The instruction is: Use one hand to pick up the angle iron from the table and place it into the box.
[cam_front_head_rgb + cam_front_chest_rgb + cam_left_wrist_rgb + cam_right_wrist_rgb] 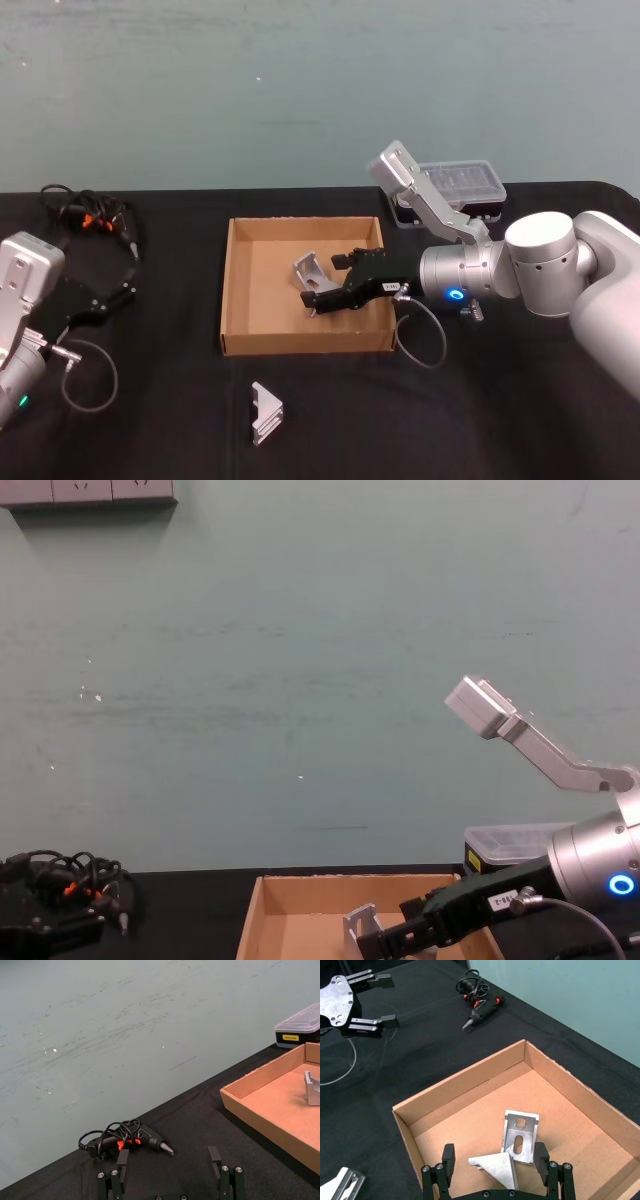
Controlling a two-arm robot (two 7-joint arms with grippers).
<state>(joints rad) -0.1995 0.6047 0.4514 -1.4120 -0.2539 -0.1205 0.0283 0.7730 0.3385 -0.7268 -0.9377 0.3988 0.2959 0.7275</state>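
Fingers of my right gripper stand wide apart around the angle iron, which lies on the floor of the box.
In the head view this is mid-frame, with my right arm reaching in from the right. One finger is just beside the slotted plate, and I cannot tell whether it touches. A second angle iron lies on the table at lower centre, in front of the box. My left gripper sits at the left edge, fingers spread, holding nothing. I judge these pieces to be rigid bare metal: light enough for one hand and not fragile, but smooth, so one could slip or swivel in a loose pinch. I would close firmly across the two flat outer sides at the ribbed corner, not on a thin plate edge.
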